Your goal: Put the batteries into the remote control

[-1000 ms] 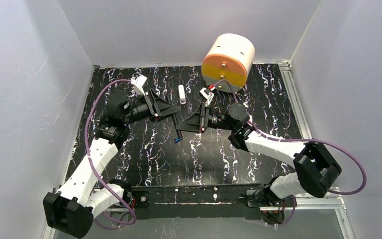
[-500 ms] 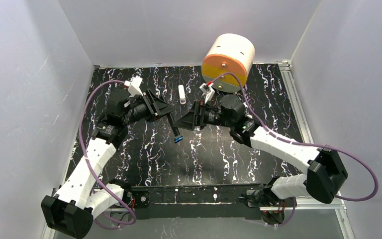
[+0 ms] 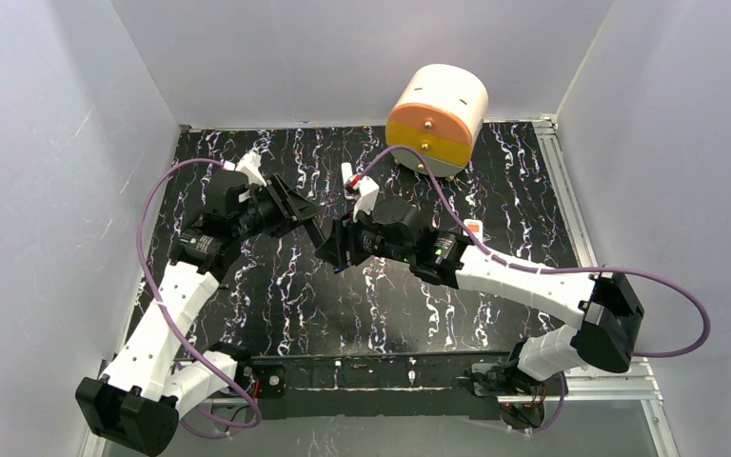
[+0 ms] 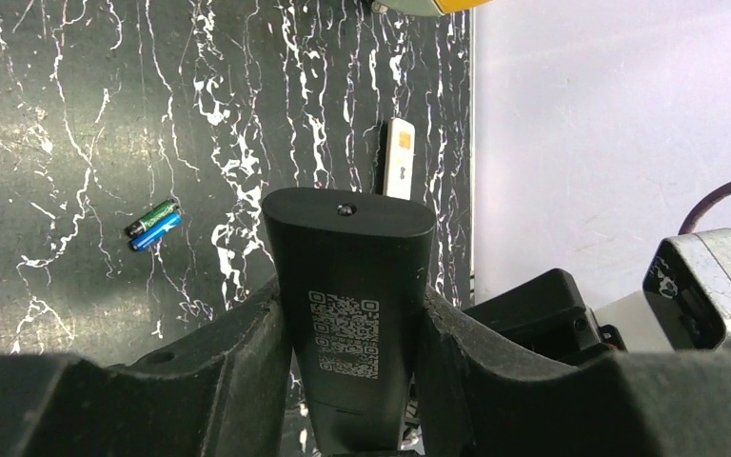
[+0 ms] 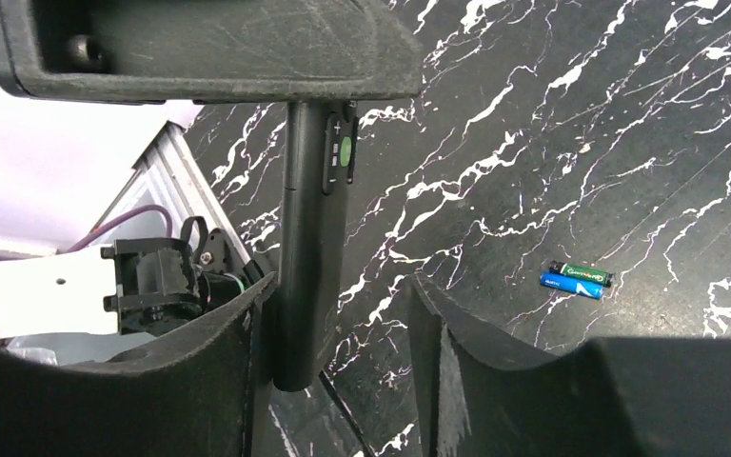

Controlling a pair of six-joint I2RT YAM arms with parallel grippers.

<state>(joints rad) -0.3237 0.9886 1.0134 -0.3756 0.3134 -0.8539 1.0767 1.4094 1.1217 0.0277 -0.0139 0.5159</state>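
Right arm swung left since a second ago. Right gripper (image 5: 338, 286) now straddles free end of black remote (image 4: 347, 257): jaws apart, one finger against it, gap on other side. Left gripper (image 4: 352, 309) clamped on remote's other end. Batteries (image 4: 153, 226) side by side on table (image 3: 276, 305). Small white object with orange label now uncovered beside right arm, well apart from batteries. Drum (image 3: 436, 114) at back, contents unseen.

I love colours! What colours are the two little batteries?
Batteries: one blue, one dark green. Right wrist view shows best.
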